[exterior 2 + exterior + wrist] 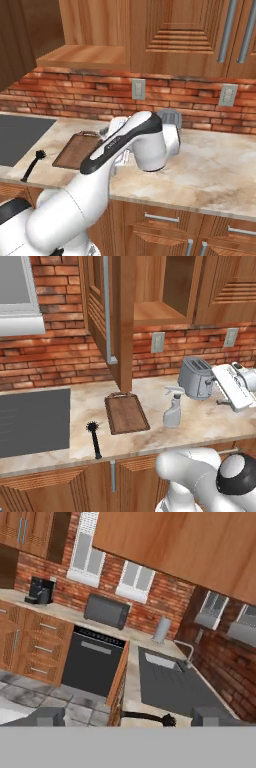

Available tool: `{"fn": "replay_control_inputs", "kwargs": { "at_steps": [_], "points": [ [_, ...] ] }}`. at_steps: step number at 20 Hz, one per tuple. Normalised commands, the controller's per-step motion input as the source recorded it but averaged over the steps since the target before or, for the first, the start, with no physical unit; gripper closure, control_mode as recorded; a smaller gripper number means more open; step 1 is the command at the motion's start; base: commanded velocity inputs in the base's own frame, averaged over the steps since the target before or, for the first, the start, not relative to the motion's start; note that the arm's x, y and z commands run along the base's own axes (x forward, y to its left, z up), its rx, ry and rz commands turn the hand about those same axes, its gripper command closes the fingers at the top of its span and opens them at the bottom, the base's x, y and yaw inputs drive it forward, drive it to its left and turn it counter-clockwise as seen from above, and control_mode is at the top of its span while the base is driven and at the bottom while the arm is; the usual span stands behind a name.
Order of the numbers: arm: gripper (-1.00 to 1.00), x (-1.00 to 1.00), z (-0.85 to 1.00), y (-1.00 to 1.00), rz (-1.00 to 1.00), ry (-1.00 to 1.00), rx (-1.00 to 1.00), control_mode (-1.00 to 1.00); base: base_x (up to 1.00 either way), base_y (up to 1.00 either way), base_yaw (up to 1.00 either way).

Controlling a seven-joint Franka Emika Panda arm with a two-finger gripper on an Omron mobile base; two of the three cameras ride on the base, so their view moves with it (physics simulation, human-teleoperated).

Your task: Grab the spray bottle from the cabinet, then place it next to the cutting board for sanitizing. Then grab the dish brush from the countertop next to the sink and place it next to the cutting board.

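A: What does the left base view give, near to far?

B: The brush lies on the bench near its front edge, between the sink and the board. The bottle stands upright just right of the board, apart from it. Behind it is a toaster, then the brick wall.

A: And the right base view?

B: There the arm covers the bottle. The brush and board show at left; the sink is further left.

A: The arm's pose?

B: It reaches forward over the bench, elbow bent, wrist by the toaster.

A: The hand?

B: In the hand view its tips stand wide apart with nothing between them. That view looks along the bench: brush nearest, then sink, a dishwasher below and windows far off.
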Motion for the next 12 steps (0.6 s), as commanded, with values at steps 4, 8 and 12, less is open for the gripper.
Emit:
{"fn": "replay_control_inputs", "kwargs": {
  "at_steps": [4,8,12],
  "points": [
    [-1.0,-0.68,0.98,0.38,-0.03,-0.11,0.01,-1.0,0.0,0.0,0.0],
    [-1.0,-0.52,0.67,0.61,-0.01,-0.04,0.04,-1.0,0.0,0.0,0.0],
    [-1.0,-0.5,0.38,0.71,0.0,-0.01,0.05,-1.0,0.0,0.0,0.0]
  ]
}}
